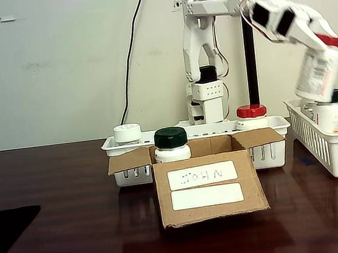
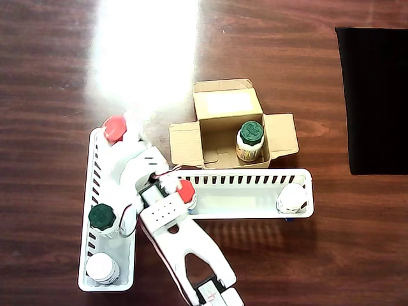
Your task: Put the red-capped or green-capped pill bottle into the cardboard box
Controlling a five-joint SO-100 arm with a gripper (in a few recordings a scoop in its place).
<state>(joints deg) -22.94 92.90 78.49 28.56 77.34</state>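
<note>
In the fixed view the jaws pinch a red-capped bottle (image 1: 317, 75) high over the side basket (image 1: 337, 153), right of the cardboard box (image 1: 207, 182) on the tabletop (image 1: 65, 236), and in the overhead view that box (image 2: 224, 105) holds a green-capped bottle (image 2: 250, 140).

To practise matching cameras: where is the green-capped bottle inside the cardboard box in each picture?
Fixed view: green-capped bottle stands upright at centre, rising above the box's left half.
Overhead view: same bottle sits right of centre, in the box's right half.
Shared landmark: the cardboard box with open flaps.
</note>
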